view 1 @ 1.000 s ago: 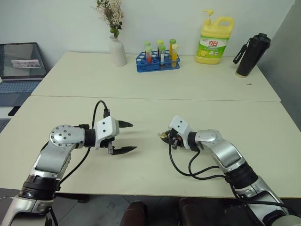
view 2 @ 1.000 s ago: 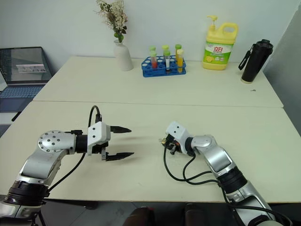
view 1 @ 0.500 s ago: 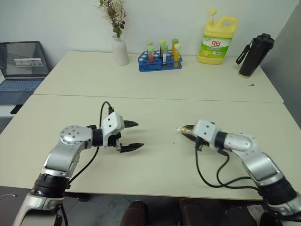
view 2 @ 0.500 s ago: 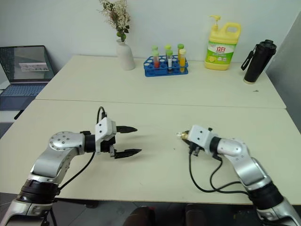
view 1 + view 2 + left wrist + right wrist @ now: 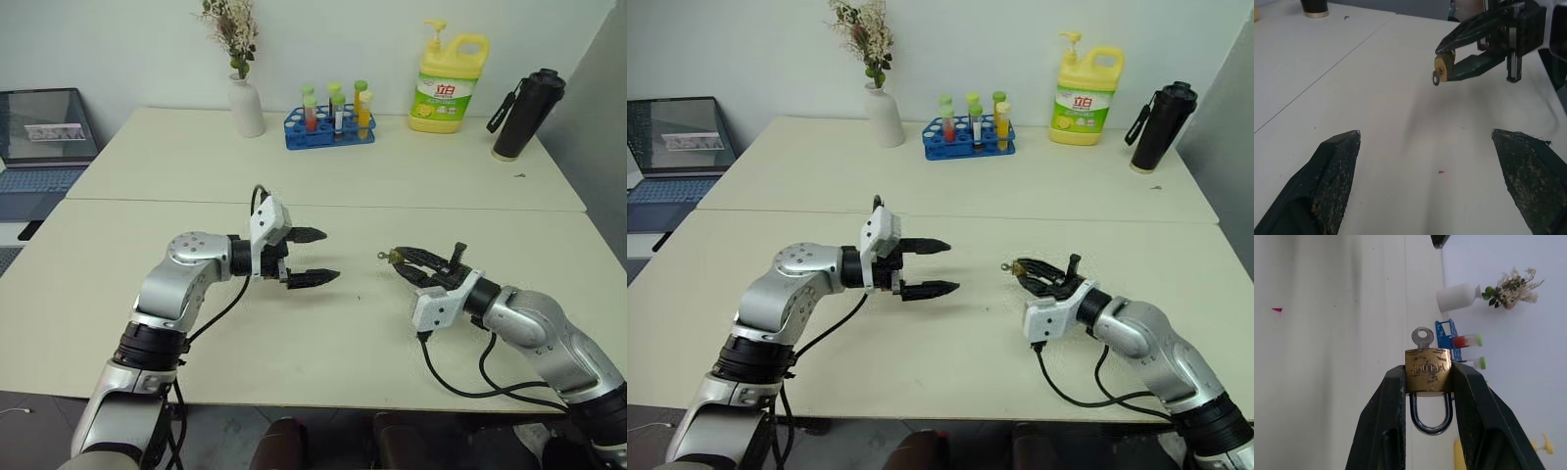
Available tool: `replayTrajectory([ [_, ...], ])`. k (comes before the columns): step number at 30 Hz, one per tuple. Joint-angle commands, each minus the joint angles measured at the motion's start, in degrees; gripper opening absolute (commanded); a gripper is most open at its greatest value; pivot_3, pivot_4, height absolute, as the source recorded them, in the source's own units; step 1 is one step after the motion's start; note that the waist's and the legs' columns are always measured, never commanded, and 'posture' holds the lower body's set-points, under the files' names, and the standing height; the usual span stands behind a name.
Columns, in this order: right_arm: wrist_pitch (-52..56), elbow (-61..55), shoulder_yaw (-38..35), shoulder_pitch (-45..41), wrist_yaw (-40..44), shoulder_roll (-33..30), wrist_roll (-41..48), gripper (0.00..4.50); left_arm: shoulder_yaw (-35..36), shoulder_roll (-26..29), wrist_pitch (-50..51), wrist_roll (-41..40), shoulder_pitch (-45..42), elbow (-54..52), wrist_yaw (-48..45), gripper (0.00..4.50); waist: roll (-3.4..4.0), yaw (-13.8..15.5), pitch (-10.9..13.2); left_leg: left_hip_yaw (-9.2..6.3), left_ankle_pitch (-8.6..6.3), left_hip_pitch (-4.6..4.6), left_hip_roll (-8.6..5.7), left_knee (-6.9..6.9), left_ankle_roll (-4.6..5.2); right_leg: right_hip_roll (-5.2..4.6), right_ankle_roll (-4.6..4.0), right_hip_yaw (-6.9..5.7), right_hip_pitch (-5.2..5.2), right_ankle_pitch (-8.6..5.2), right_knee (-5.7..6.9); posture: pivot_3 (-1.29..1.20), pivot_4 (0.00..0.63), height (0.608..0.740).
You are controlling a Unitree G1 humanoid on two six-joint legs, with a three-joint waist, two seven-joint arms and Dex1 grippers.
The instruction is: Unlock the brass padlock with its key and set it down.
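Note:
The small brass padlock (image 5: 1427, 368) is clamped by its body between my right gripper's (image 5: 1427, 378) two fingers. Its silvery shackle (image 5: 1431, 420) lies back between them. A silver key (image 5: 1422, 338) sticks out of the body's outer end. In the head views that gripper (image 5: 402, 262) hovers above the near table (image 5: 323, 352), pointing left with the padlock (image 5: 385, 257) at its tip. My left gripper (image 5: 329, 256) stands open a short way to its left, pointing at it with nothing between its fingers (image 5: 1332, 169). In the left wrist view the padlock (image 5: 1443, 65) and key (image 5: 1436, 77) hang up and to the right.
On the far table stand a white vase of dried flowers (image 5: 245, 106), a blue test-tube rack (image 5: 331, 125), a yellow detergent bottle (image 5: 447, 88) and a black flask (image 5: 524, 113). A laptop (image 5: 44, 137) sits off to the left. A seam (image 5: 323, 204) divides the two tables.
My right gripper has lifted the padlock off the table, rolled over and drawn to the right. The open left gripper has moved right and up towards it.

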Motion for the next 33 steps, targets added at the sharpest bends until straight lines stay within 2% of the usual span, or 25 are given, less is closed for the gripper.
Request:
replayTrajectory([
  [1,-3.9,-0.5,-3.0,-0.5,-4.1,0.6,-1.4,0.93,-0.1,-0.9,2.9,-2.2,-2.1,-2.7,0.6,4.50,0.00,0.0,0.0,0.00,0.03,0.00,0.00,0.00,-0.05,0.00,0.00,0.01,0.00,0.00,0.00,0.00,0.150,0.740],
  [7,-8.0,0.1,-4.4,-1.6,-8.3,1.8,-3.8,0.93,0.0,-2.7,8.6,-4.8,-3.4,-5.2,2.7,4.50,0.00,-0.1,0.0,0.00,0.05,0.02,0.01,0.00,-0.08,0.01,-0.01,0.01,0.01,0.00,0.02,0.00,0.150,0.740],
  [18,-10.5,3.9,-3.1,-2.9,-5.7,3.2,-0.9,0.93,1.1,-5.8,12.8,-8.8,-7.3,-3.4,4.0,4.50,-0.01,-0.1,0.0,0.00,0.07,0.02,0.00,0.01,-0.10,0.00,-0.01,0.02,0.03,0.00,0.02,0.00,0.150,0.740],
  [22,-11.0,4.1,-3.2,-3.2,-5.3,3.8,-0.7,0.93,0.0,-5.3,12.5,-8.6,-7.5,-3.1,2.6,4.50,-0.01,-0.1,0.0,-0.01,0.17,0.03,0.01,0.00,-0.27,0.01,-0.02,0.02,0.03,0.00,0.02,0.00,0.150,0.740],
  [26,-11.2,3.9,-3.6,-3.3,-5.0,4.3,-0.7,0.93,-1.0,-4.5,11.5,-7.6,-7.3,-2.2,1.7,3.63,-0.01,0.0,0.0,-0.01,0.18,0.02,0.00,0.00,-0.27,0.00,-0.02,0.02,0.03,0.00,0.02,0.00,0.150,0.740],
  [33,-12.5,2.5,-3.4,-3.1,-4.3,4.5,0.5,0.93,-2.1,-5.2,11.3,-6.9,-8.0,0.2,1.4,3.62,-0.01,0.0,0.0,-0.01,0.18,0.03,0.00,0.00,-0.27,0.00,-0.02,0.02,0.03,0.00,0.02,0.00,0.150,0.740],
])
